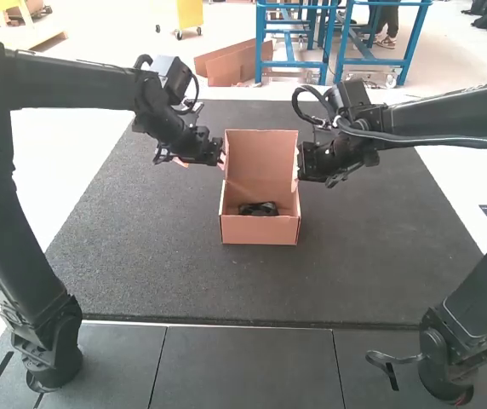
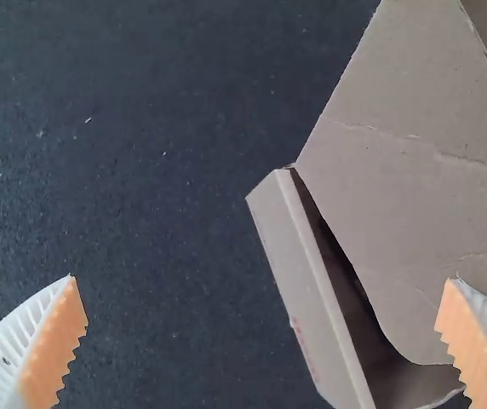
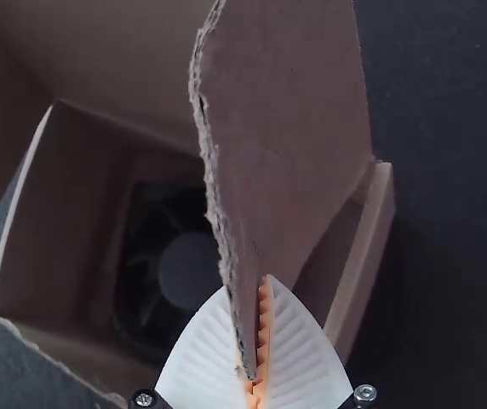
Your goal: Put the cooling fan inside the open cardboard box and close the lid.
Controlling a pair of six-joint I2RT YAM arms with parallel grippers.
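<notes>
The open cardboard box (image 1: 260, 223) stands mid-mat with its lid (image 1: 261, 153) upright at the back. The black cooling fan (image 1: 259, 207) lies on the box floor, and it shows dark in the right wrist view as fan (image 3: 171, 273). My right gripper (image 1: 300, 167) is at the box's right side, shut on the edge of the right side flap (image 3: 277, 145); its white fingers (image 3: 299, 341) pinch the cardboard. My left gripper (image 1: 216, 154) hovers by the box's left side, open, its orange pads (image 2: 52, 336) spread wide with the left flap (image 2: 397, 213) near one pad.
A dark mat (image 1: 124, 239) covers the table around the box, with free room in front and to both sides. A white floor shows beyond the mat on the left.
</notes>
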